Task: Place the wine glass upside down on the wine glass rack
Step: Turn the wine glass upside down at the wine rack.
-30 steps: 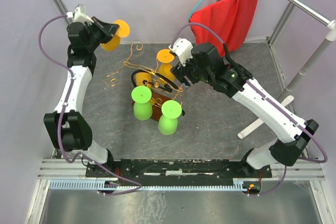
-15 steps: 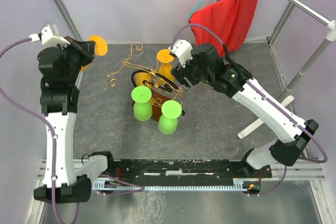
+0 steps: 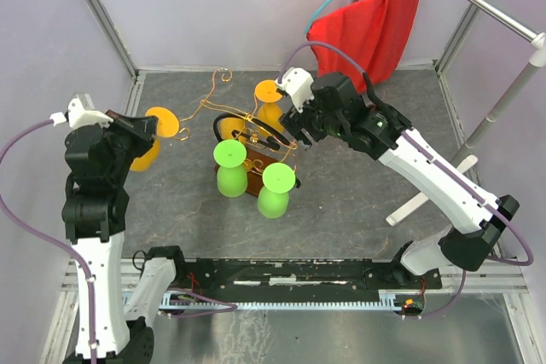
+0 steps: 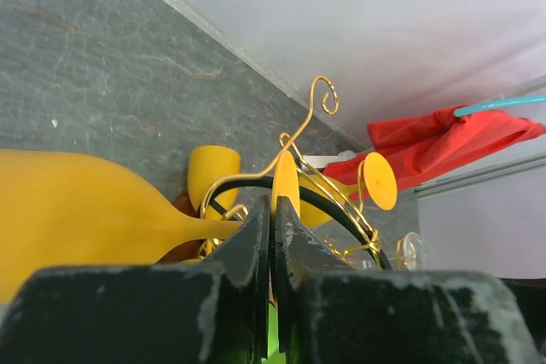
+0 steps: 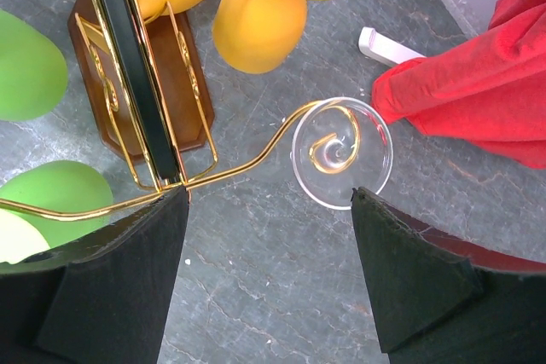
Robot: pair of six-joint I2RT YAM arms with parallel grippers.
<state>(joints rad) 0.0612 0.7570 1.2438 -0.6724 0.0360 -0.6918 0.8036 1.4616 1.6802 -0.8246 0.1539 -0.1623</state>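
My left gripper [image 3: 141,131] is shut on the stem of an orange wine glass [image 3: 159,124], held to the left of the wine glass rack [image 3: 223,91]. In the left wrist view the glass's bowl [image 4: 77,219] lies to the left of the shut gripper [image 4: 271,210] and its foot stands edge-on just past the fingers. The copper wire rack [image 4: 300,135] bears two green glasses [image 3: 230,168] and orange glasses [image 3: 271,98] upside down. My right gripper [image 5: 269,196] stands open over the rack's right side, holding nothing, with a clear glass's foot [image 5: 341,153] on a curled arm just beyond it.
A red cloth [image 3: 371,27] hangs at the back right beside a slanted metal pole [image 3: 503,100]. The rack's brown base [image 5: 141,83] and black loop handle [image 3: 232,118] sit mid-table. A small white object [image 5: 384,47] lies by the cloth.
The left arm has swung from the back left corner toward the near left, carrying the orange glass with it. The right arm has barely moved.
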